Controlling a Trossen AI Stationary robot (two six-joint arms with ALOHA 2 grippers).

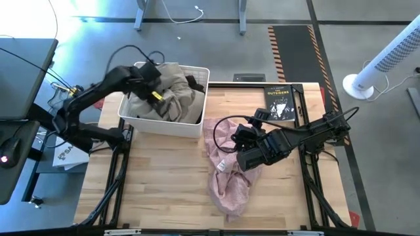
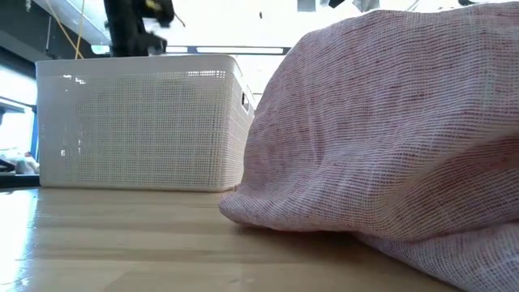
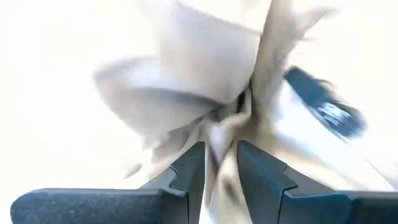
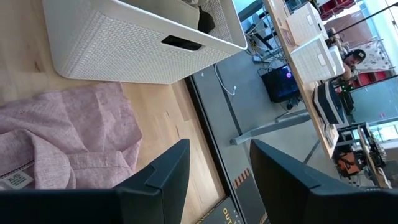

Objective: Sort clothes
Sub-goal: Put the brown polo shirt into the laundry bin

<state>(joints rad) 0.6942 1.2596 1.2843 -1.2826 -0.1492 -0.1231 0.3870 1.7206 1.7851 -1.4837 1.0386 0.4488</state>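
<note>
Khaki-beige garment [image 1: 172, 92] sits heaped in the white basket [image 1: 164, 123] — my left claw [image 3: 221, 163] is over it, fingers slightly parted with a fold of the cloth between them. Best to spread fully and lift straight up so nothing drags out. Pink garment [image 1: 230, 170] lies on the tabletop [image 1: 164, 183] under my right claw [image 1: 244, 141] — spread, empty.

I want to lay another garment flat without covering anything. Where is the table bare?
Bare wood lies on the table in front of the white basket, to the left of the pink garment, and again to that garment's right, in front of the black book. The centre is crowded: the right gripper hovers over the pink garment. The basket is full of khaki cloth.
</note>
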